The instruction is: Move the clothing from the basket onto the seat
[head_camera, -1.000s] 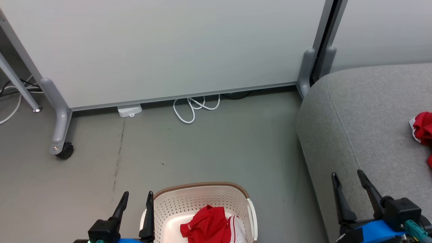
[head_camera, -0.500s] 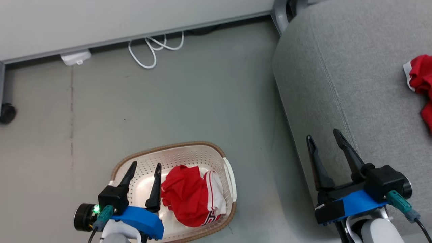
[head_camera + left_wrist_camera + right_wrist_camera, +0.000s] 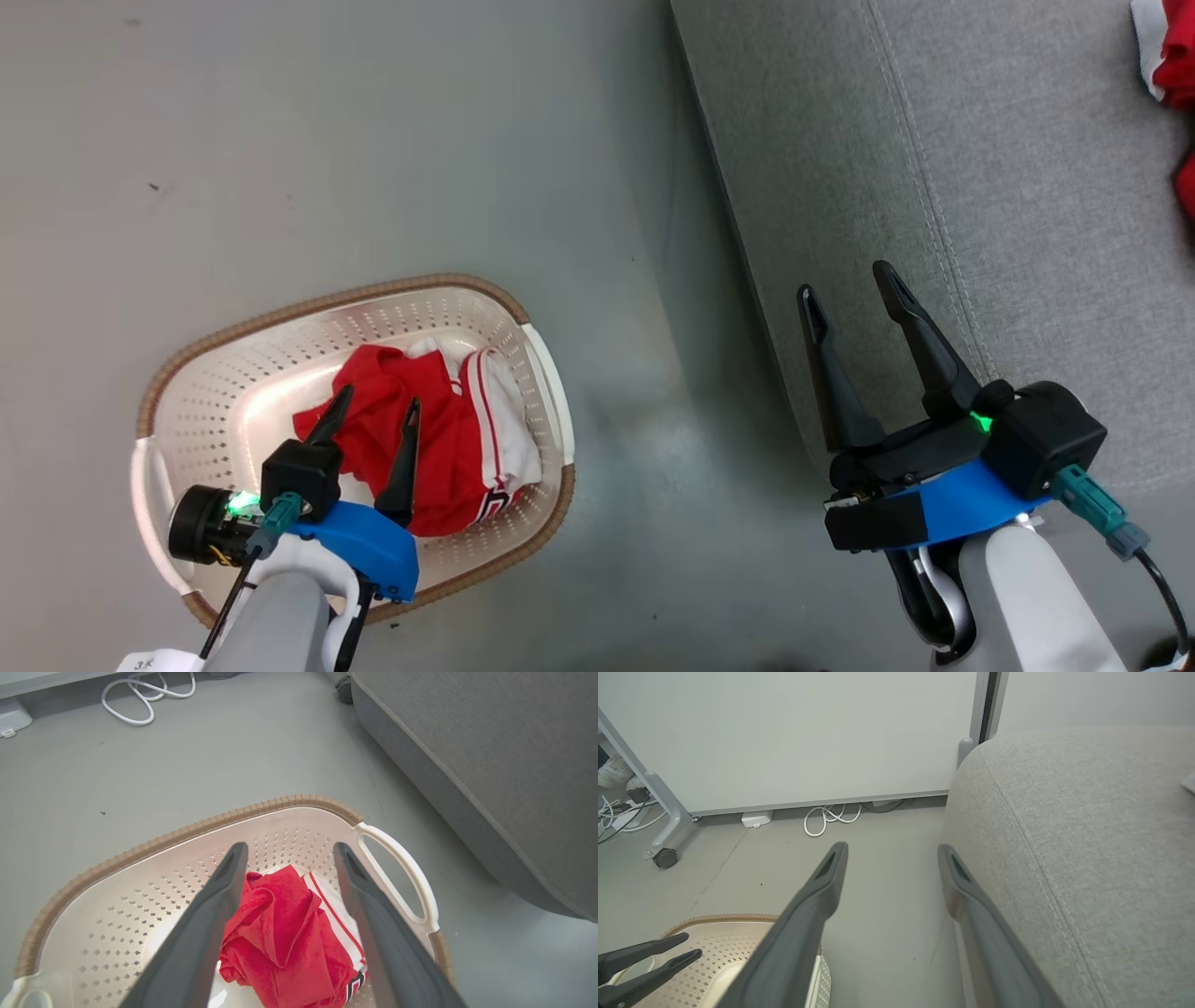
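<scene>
Hovering over the basket: the left hand (image 3: 378, 399), its two dark fingers spread apart and pointing at the clothing (image 3: 453, 439); whether the tips touch the fabric cannot be told.
Clothing: a crumpled red heap with white trim and red stripes (black-and-white lettering peeks out at its lower edge in the head view), lying in the bottom of the basket (image 3: 308, 345), toward the end nearer the seat.
Basket: oval and cream-white, with perforated walls, a brown woven-look rim and white handles at both ends; it stands on the grey floor (image 3: 373, 140) beside the seat (image 3: 980, 168), apart from it.
Right hand (image 3: 845, 282): fingers spread wide with nothing between them, held over the seat's rounded edge on the basket side.
Seat: light-grey fabric with a stitched seam running along it; a second red garment (image 3: 1178, 56) with white trim lies on it at the far right of the head view, well apart from the right hand.
Left wrist view: the red cloth sits framed between the two fingers, with one white handle (image 3: 430, 921) just to their right.
Right wrist view: a pale partition panel (image 3: 808, 732) on a grey leg with a caster (image 3: 665, 857) stands beyond the floor; the left hand's fingers show at the lower left, above the basket.
</scene>
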Motion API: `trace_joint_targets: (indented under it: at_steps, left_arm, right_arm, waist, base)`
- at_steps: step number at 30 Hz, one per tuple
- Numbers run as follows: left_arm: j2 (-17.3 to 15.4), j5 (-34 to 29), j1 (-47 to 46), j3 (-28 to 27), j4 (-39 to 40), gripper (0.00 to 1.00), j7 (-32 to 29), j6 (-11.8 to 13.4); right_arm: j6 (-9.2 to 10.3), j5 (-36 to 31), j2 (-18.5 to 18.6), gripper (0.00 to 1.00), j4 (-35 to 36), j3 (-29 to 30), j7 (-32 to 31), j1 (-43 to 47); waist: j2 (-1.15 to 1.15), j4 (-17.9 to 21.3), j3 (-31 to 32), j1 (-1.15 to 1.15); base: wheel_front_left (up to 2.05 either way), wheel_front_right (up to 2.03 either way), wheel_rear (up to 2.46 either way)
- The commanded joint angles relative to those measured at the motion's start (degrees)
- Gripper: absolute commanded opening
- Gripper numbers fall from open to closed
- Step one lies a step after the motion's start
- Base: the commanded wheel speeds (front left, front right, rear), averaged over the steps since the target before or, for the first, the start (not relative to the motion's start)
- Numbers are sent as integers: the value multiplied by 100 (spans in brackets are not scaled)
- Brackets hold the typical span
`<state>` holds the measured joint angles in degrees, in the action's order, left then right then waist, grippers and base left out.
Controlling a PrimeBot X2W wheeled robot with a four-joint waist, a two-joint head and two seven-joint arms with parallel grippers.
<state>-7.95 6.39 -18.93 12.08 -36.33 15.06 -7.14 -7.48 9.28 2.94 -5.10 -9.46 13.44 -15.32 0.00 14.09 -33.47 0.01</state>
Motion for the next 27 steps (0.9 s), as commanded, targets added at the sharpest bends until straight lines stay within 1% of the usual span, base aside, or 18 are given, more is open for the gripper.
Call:
trace_joint_targets:
  at_steps: [1,4,10,16,23,27]
  left_arm:
    - [-76,-37,-171,41,-87,100,17,-45]
    - [-170,-69,-346,149,-375,100,17,-43]
    - [-293,-16,-664,568,-958,100,-61,-46]
    - [-378,264,-869,797,-1471,100,-459,-46]
    - [-441,560,-1024,1009,-1792,100,-700,-46]
    - [-484,597,-1140,1077,-1997,100,-880,-43]
  right_arm:
    - [-3,45,-9,100,-19,-30,46,-134]
    - [-3,114,-9,100,-56,-75,95,-215]
    - [-3,229,-9,100,-114,-166,160,-347]
    - [-3,317,-8,100,-79,-262,183,-441]
    - [-3,395,-8,100,69,-301,183,-445]
    - [-3,434,-8,100,141,-321,184,-431]
  waist:
    - [0,291,-472,-1]
    - [0,360,-687,-1]
    - [0,437,-969,-1]
    - [0,495,-1153,-1]
    - [0,557,-1290,-1]
    - [0,602,-1381,-1]
  base:
    - [0,0,0]
    - [0,0,0]
    - [0,0,0]
    - [0,0,0]
    - [0,0,0]
    - [0,0,0]
